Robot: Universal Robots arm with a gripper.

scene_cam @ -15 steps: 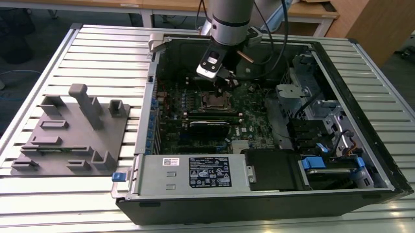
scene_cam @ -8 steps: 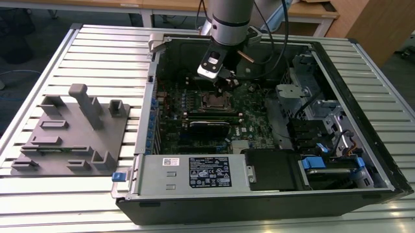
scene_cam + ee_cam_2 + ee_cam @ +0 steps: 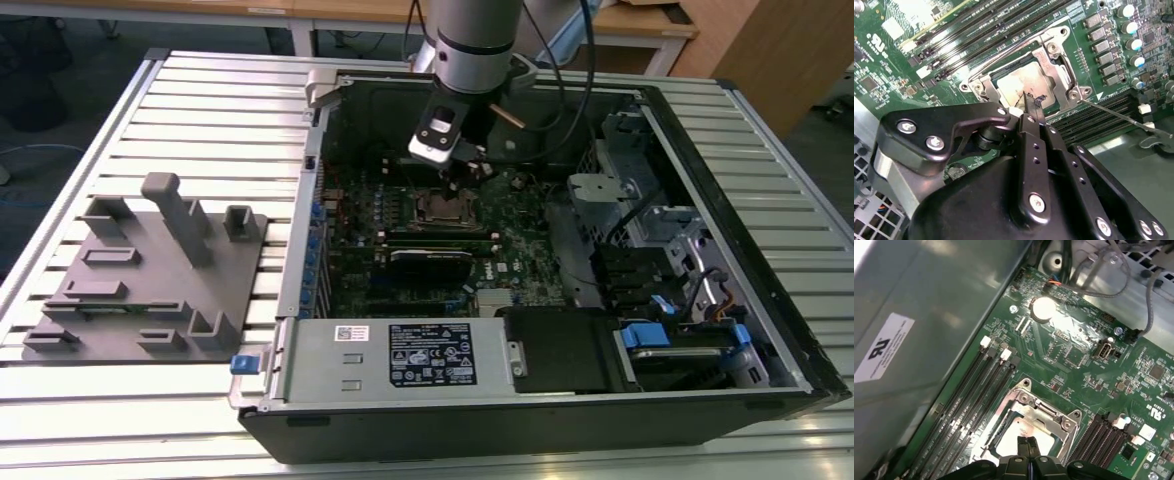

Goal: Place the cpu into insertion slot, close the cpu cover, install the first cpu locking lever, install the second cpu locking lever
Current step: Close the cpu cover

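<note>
My gripper (image 3: 1030, 107) hangs straight above the insertion slot (image 3: 438, 207), its two black fingers (image 3: 1023, 444) pressed together with nothing pinched between them. In both wrist views the joined tips sit just over the cpu (image 3: 1015, 84), near the edge of its top; I cannot tell whether they touch it.

The cpu, a dull silver-tan square, lies flat inside the insertion slot. The cpu cover (image 3: 1058, 56), a thin silver frame, lies down around it, and the chip's top shows through the frame's window. In the second wrist view a thin metal lever rod (image 3: 1121, 118) runs out from one corner of the insertion slot and crosses the memory slots (image 3: 1099, 116) beside it.

Long black memory slots flank the insertion slot on two opposite sides, all set in a green motherboard (image 3: 1064, 355). Well apart from the insertion slot on that board, the first wrist view shows a round silver battery (image 3: 1044, 309).

In the exterior view the insertion slot lies in the middle of an open black computer case (image 3: 534, 425), which rests on a ribbed metal table (image 3: 200, 110). A grey power supply box (image 3: 400, 355) fills the case's near end, well apart from the insertion slot. Outside the case, toward the exterior view's left of the insertion slot, a grey moulded fixture (image 3: 147, 290) stands on the table.
</note>
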